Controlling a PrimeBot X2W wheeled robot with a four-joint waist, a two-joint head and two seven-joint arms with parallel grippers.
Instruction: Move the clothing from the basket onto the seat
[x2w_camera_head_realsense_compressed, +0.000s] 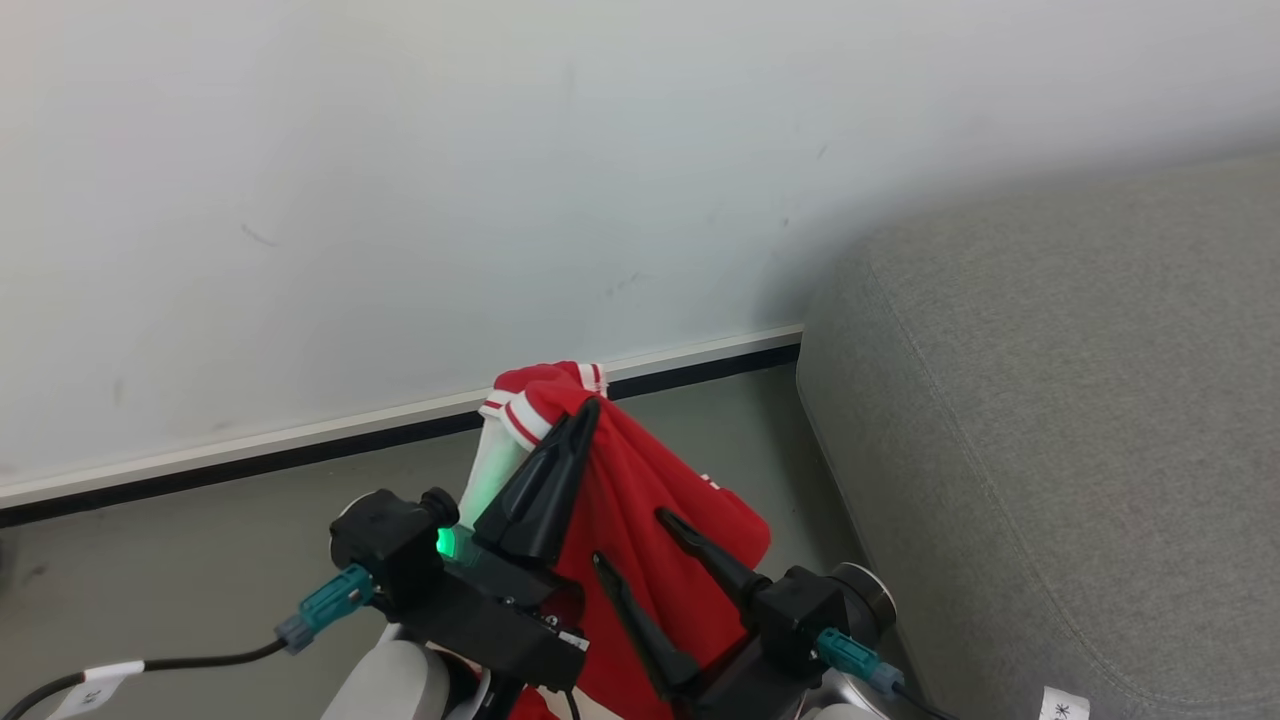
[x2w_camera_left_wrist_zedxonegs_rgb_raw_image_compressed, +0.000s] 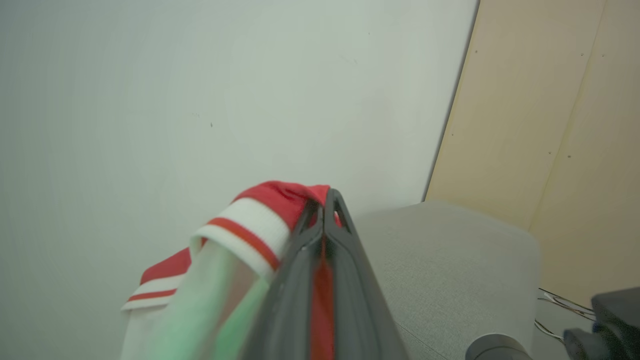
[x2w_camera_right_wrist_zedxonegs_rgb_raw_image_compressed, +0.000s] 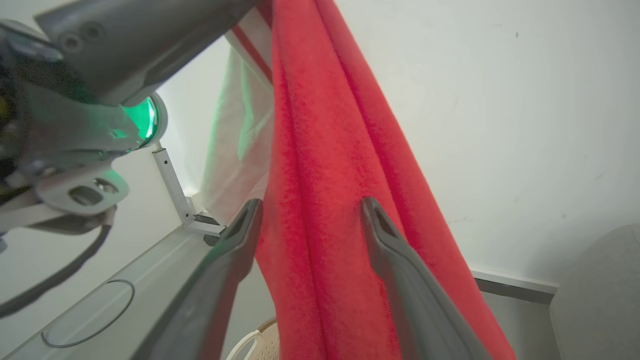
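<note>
The clothing (x2w_camera_right_wrist_zedxonegs_rgb_raw_image_compressed: 320, 150) is soft, fuzzy red cloth with smoother striped cuffs (x2w_camera_left_wrist_zedxonegs_rgb_raw_image_compressed: 250, 230). The seat (x2w_camera_head_realsense_compressed: 1100, 420) is matt, coarse-woven grey fabric. The basket (x2w_camera_right_wrist_zedxonegs_rgb_raw_image_compressed: 267, 342) is smooth perforated plastic. The wall (x2w_camera_head_realsense_compressed: 400, 200) looks smooth and matt.

Clothing (x2w_camera_head_realsense_compressed: 640, 500) bright red, cuff striped white-and-red, centre frame. Seat (x2w_camera_head_realsense_compressed: 1080, 420) grey-green weave, right. Wall (x2w_camera_head_realsense_compressed: 400, 180) off-white, upper frame.

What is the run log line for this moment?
left gripper: shut on clothing, raised | right gripper: open, near it | clothing not yet on seat

The basket (x2w_camera_right_wrist_zedxonegs_rgb_raw_image_compressed: 265, 347) — mostly cut off by the bottom edge.
</note>
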